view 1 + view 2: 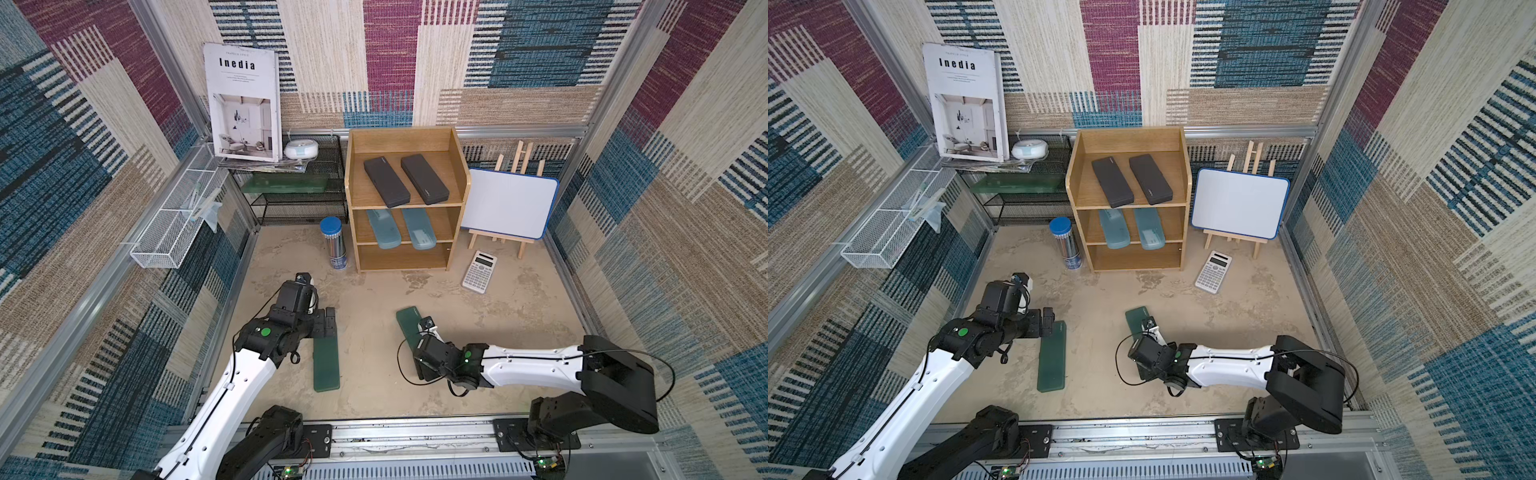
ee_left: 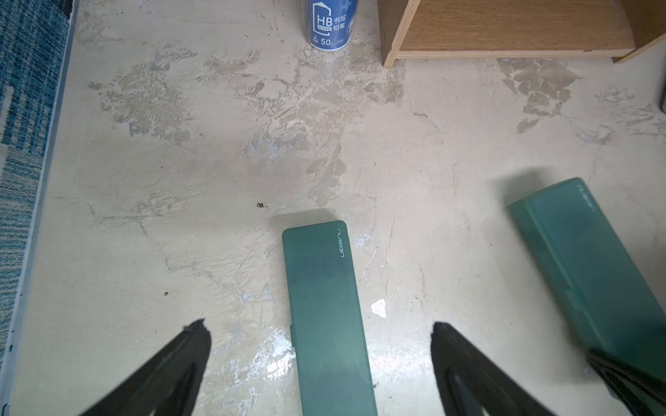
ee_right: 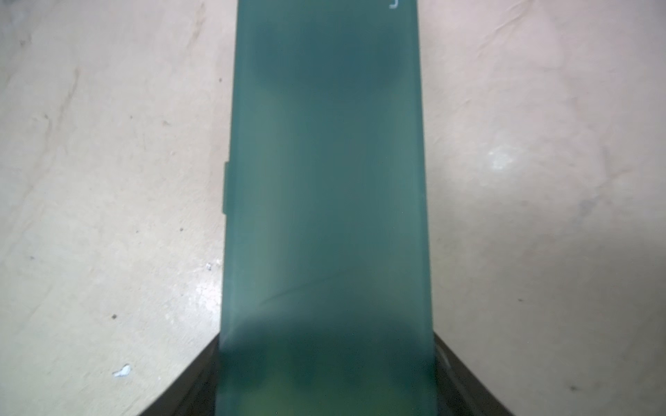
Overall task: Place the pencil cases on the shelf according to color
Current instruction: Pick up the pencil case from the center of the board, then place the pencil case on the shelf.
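Out in front of the shelf (image 1: 353, 241), on the bare table (image 1: 519, 332), lie the two green cases, apart from each other. The right green case (image 1: 409, 326) sits straight before the shelf's open front. Its long axis runs from the robot's side toward the shelf, with the far end swung a little to the left. The right gripper (image 3: 326, 360) straddles its near end from above, one finger against each long edge, and the case runs out ahead between them. The fingers press it.

The left green case (image 1: 326, 365) lies off the shelf's left front corner. Its long axis points almost straight toward the shelf's side of the table, with the logo end farthest from the robot. The left gripper (image 2: 320, 323) hangs over its far half with jaws spread wide, clear of both long edges and holding nothing.

On the shelf's top tier two black cases (image 1: 386, 182) lie side by side, both angled alike. On the middle tier two blue cases (image 1: 384, 228) poke out past the front edge.
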`<action>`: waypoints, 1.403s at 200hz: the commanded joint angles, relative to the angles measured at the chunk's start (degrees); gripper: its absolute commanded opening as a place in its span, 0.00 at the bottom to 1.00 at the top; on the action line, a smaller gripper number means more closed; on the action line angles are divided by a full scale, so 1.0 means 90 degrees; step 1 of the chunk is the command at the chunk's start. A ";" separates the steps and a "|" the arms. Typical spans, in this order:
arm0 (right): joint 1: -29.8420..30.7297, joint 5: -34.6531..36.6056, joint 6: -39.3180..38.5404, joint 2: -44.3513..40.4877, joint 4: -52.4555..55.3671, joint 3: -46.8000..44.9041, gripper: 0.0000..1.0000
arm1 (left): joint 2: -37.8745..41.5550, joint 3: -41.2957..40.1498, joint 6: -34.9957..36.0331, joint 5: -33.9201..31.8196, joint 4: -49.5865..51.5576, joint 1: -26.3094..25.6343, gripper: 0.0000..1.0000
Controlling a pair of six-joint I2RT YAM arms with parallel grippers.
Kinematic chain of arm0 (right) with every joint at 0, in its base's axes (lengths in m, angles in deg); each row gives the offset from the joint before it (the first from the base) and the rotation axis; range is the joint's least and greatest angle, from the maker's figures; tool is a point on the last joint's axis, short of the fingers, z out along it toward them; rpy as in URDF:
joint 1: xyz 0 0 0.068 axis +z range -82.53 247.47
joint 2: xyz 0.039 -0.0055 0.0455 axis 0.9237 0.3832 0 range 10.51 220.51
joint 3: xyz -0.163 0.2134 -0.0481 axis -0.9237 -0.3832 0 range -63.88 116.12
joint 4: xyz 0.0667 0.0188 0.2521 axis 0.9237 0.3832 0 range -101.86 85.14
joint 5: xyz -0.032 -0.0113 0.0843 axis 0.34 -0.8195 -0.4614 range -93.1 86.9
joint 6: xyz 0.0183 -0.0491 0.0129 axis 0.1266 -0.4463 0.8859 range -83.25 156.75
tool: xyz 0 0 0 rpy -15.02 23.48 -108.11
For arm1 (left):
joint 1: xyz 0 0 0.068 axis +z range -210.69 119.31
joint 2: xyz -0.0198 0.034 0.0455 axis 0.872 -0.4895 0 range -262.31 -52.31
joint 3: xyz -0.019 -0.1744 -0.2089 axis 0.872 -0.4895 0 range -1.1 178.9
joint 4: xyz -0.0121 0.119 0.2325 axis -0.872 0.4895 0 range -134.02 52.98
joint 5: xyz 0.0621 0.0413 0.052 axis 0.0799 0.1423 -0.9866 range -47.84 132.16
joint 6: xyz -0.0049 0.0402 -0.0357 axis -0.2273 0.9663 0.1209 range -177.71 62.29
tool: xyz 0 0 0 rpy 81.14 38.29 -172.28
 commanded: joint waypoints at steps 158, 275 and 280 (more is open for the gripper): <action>-0.3224 -0.0413 -0.1479 0.3322 -0.0972 0.3543 0.59 | -0.0169 0.0083 0.0004 0.0562 -0.0166 0.0176 0.99; -0.3446 -0.0553 -0.1544 0.3370 -0.1022 0.3508 0.94 | -0.0213 0.0092 0.0029 0.0684 -0.0182 0.0184 0.99; -0.3449 -0.0551 -0.1544 0.3271 -0.1009 0.3457 0.94 | -0.0198 0.0092 0.0034 0.0694 -0.0178 0.0179 1.00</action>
